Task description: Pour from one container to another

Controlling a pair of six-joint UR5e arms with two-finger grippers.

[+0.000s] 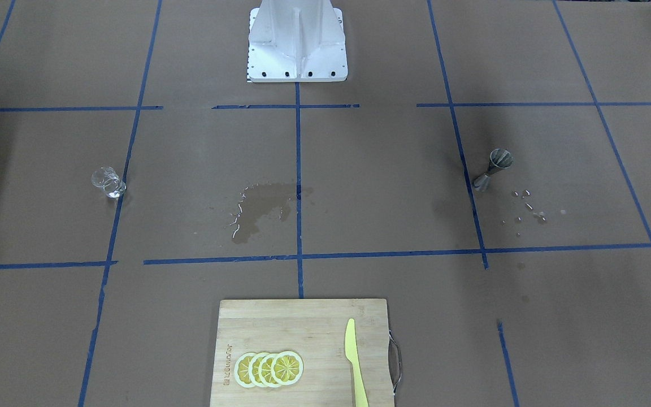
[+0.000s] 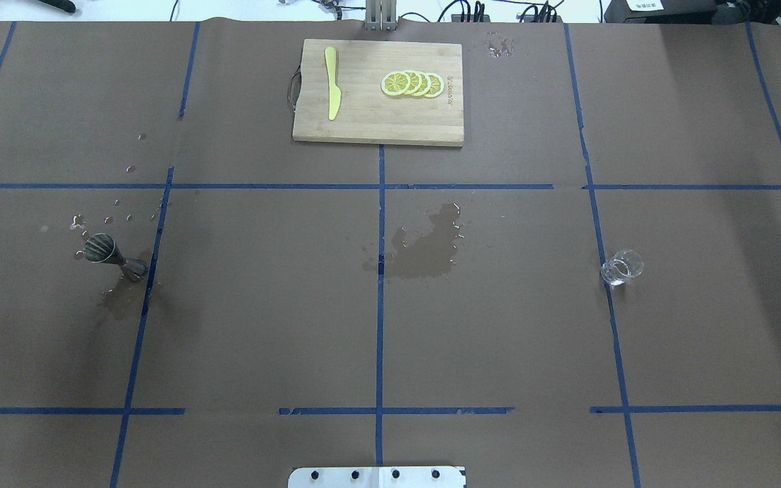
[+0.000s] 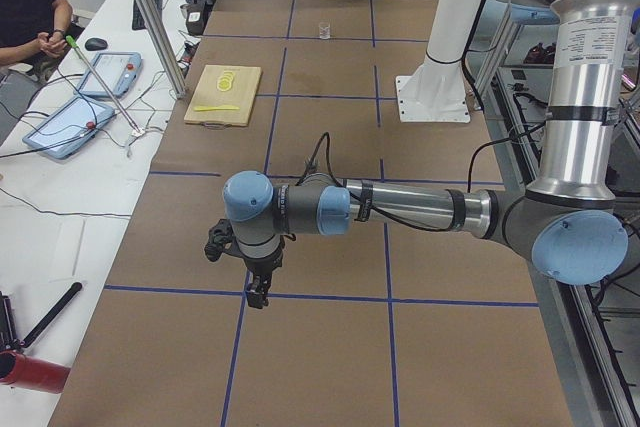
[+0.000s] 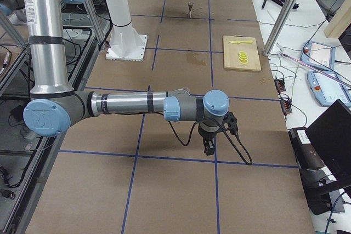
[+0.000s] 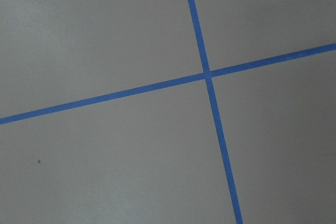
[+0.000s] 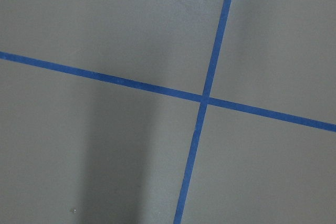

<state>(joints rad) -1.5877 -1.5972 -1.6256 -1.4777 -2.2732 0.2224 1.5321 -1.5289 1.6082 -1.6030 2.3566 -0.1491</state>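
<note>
Board (image 1: 303, 328) w/ lemons (image 1: 269, 369), puddle (image 1: 263, 206) btwn cup (image 1: 108, 182), jigger (image 1: 494, 168)

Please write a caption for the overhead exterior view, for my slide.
Glass cup at right, steel jigger at left, a wet patch between them, cutting board beyond.

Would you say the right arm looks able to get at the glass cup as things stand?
Probably yes: the glass cup stands alone on the robot's right side, with nothing close around it, and the right gripper hangs unobstructed at that end.
</note>
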